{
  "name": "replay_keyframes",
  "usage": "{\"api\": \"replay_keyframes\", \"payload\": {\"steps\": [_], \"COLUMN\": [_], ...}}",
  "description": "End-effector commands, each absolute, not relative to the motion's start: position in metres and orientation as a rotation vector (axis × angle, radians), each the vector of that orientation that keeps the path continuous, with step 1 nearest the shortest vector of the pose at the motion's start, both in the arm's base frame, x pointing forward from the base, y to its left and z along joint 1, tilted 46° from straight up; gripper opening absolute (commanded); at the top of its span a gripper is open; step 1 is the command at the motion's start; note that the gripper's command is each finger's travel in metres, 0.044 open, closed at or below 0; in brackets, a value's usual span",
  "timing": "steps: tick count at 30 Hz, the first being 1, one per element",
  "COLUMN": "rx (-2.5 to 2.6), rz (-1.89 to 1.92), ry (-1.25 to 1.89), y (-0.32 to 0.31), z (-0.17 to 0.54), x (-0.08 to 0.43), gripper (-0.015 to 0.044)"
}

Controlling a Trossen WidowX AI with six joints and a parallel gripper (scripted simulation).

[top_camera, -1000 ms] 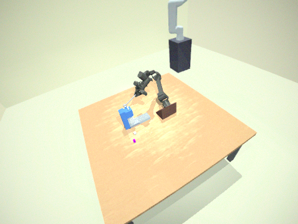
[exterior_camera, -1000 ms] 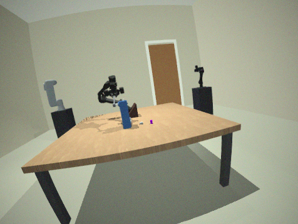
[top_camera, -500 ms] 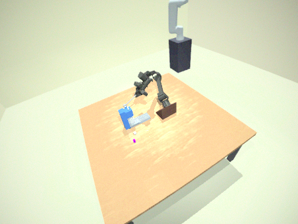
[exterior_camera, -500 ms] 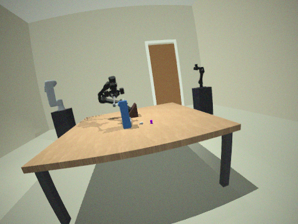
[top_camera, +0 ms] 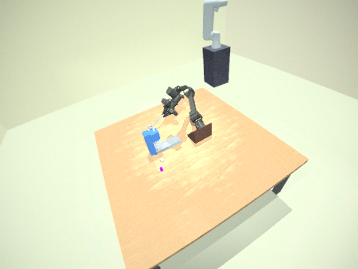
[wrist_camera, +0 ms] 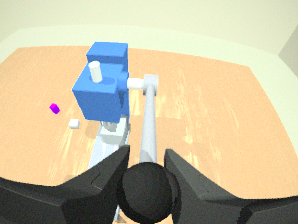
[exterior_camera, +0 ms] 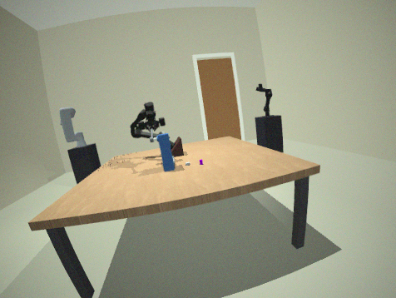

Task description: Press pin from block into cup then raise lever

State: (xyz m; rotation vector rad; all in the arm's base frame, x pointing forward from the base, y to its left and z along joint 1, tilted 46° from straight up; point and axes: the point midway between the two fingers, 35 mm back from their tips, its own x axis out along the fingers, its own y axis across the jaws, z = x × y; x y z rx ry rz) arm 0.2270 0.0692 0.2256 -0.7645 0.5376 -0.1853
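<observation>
Top view: blue press (top_camera: 151, 140) (exterior_camera: 165, 152) (wrist_camera: 101, 97) on the worktop (top_camera: 210, 180) (exterior_camera: 200, 183) (wrist_camera: 200, 135), lever (top_camera: 156, 121) (exterior_camera: 152, 133) (wrist_camera: 149, 122) slanting up to the tool (top_camera: 164, 114) (exterior_camera: 152, 127) (wrist_camera: 147, 152).
Ext. view: purple item (top_camera: 161, 169) (exterior_camera: 200, 161) (wrist_camera: 55, 108) nr. press.
Wrist view: tool clamped on lever's black knob (wrist_camera: 146, 192); pale block (wrist_camera: 114, 131) on bed, under press head.

The arm (top_camera: 192, 103) (exterior_camera: 135, 127) is matte black, with chunky joints and a claw (top_camera: 165, 114) (exterior_camera: 152, 130) (wrist_camera: 147, 152) of dark, tapering fingers.

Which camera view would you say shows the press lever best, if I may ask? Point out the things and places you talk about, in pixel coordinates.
The wrist view: the lever (top_camera: 156, 121) (exterior_camera: 152, 133) (wrist_camera: 149, 120) runs large from its pivot toward the end effector (top_camera: 164, 114) (exterior_camera: 151, 128) (wrist_camera: 147, 152). The top view shows a thin pale rod; the exterior, a short sliver.
</observation>
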Motion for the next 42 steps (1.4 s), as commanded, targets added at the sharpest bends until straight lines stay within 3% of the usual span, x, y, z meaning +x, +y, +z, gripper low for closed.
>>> {"api": "replay_keyframes", "payload": {"steps": [1, 42], "rx": [-0.779, -0.779], "rz": [-0.193, -0.193], "ry": [0.55, 0.55], "y": [0.064, 0.051], "z": [0.221, 0.209], "x": [0.225, 0.221], "gripper": [0.0, 0.0]}}
